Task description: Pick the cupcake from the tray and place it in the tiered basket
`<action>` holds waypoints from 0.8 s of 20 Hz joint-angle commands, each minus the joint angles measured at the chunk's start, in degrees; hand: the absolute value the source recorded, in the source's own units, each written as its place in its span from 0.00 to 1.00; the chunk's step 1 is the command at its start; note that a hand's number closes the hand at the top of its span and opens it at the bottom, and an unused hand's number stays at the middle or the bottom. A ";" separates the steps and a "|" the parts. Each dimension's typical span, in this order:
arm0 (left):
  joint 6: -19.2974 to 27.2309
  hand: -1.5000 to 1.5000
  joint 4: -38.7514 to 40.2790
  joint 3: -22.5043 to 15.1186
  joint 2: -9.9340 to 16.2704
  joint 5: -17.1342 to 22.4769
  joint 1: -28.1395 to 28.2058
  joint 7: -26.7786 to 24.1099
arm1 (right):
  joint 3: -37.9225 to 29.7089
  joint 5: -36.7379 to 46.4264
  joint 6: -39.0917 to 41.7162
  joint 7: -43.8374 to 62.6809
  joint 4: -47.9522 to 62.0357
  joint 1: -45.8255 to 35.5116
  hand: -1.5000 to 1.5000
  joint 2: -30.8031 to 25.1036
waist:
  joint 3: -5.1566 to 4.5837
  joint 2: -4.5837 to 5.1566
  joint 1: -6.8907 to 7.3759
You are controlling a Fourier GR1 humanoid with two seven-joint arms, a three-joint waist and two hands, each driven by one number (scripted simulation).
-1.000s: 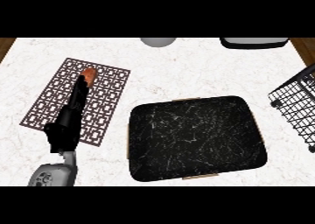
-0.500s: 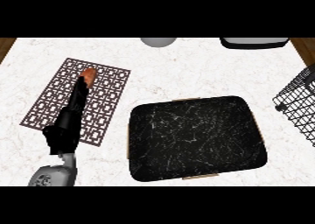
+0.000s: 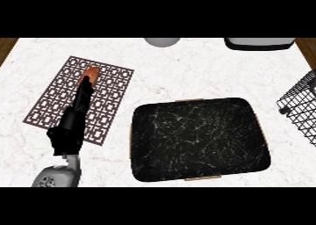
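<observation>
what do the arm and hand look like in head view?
One arm shows, at lower left: a light grey forearm with a rounded shell and small dark perforations, ending in a black hand with long, slim fingers. No cables or markings visible. The right hand is out of view.

Tiered basket [image 3: 304, 115] farther right (toward view's edge).

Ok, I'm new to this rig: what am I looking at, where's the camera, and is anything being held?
The one view is from the robot's head, looking steeply down at a white marble counter. The grey forearm at lower left ends in the black left hand, stretched over a brown lattice mat. An orange thing shows at the hand's far end; I cannot tell whether it is held. A dark tray lies mid-counter, and a wire basket stands at the right edge. The right hand is out of view.
</observation>
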 commanded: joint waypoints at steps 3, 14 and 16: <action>0.00 0.50 -2.18 -1.67 -0.23 -1.24 0.21 1.82 | -0.77 -12.03 14.41 5.67 3.27 -3.34 1.00 -3.61 | 0.02 0.05 1.10; -0.44 0.50 4.02 0.83 -0.54 0.30 -2.13 -2.69 | 10.18 -8.60 7.76 18.94 6.92 -20.68 1.00 -9.40 | 0.07 0.37 1.56; 0.57 0.50 1.15 -1.57 -1.44 -0.83 0.10 -1.65 | 13.92 -6.64 5.98 16.40 12.02 -24.39 1.00 -10.58 | 0.11 0.39 2.03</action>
